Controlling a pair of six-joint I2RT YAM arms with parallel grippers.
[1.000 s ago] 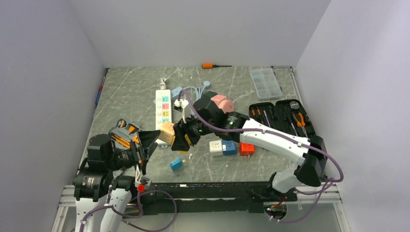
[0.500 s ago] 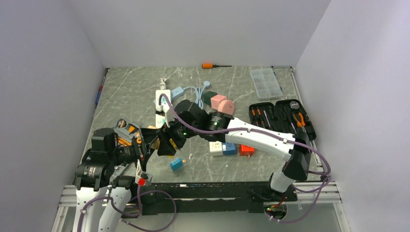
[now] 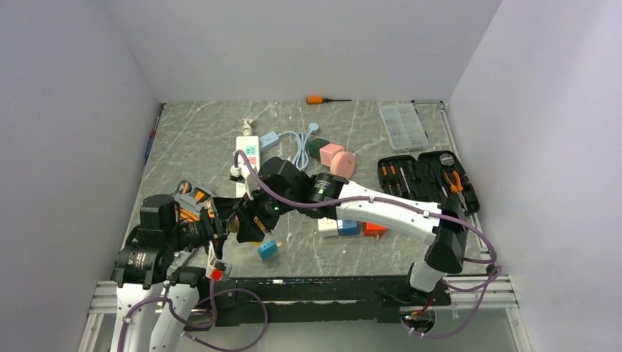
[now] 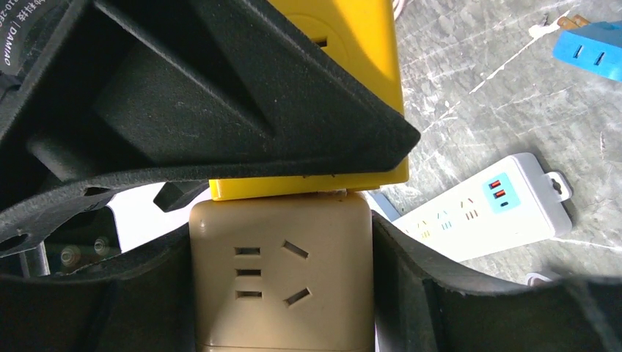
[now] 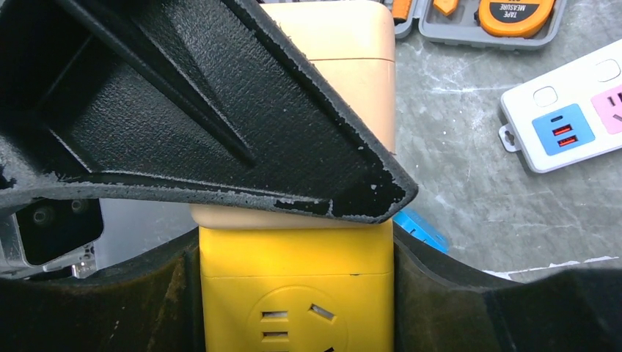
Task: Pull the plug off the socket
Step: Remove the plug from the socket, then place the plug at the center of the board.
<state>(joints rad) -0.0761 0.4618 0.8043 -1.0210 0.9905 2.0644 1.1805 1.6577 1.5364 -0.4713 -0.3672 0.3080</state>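
Left gripper: your left gripper [image 4: 282, 249] was clamped on the beige plastic cube adapter [image 4: 282, 293], a round-cornered block, with the grainy black fingers [image 4: 455, 301] flush on both sides.
Right gripper: your right gripper [image 5: 293, 257] was pinching the glossy yellow plastic cube adapter [image 5: 293, 293].
Joint: the two cubes sat butted face to face.
Socket: the long white plastic power strip with pastel outlets [image 4: 477, 209] lay flat on the grey marbled tabletop [image 4: 513, 110], apart from both cubes.

Left gripper [image 4: 282, 293] hugs a beige cube adapter [image 4: 282, 257] on both sides. Yellow adapter [image 4: 359, 73] sits flush above it, under a black finger [image 4: 220, 95]. White power strip [image 4: 484, 213] off to its right, blue adapter [image 4: 593, 55] further up-right.
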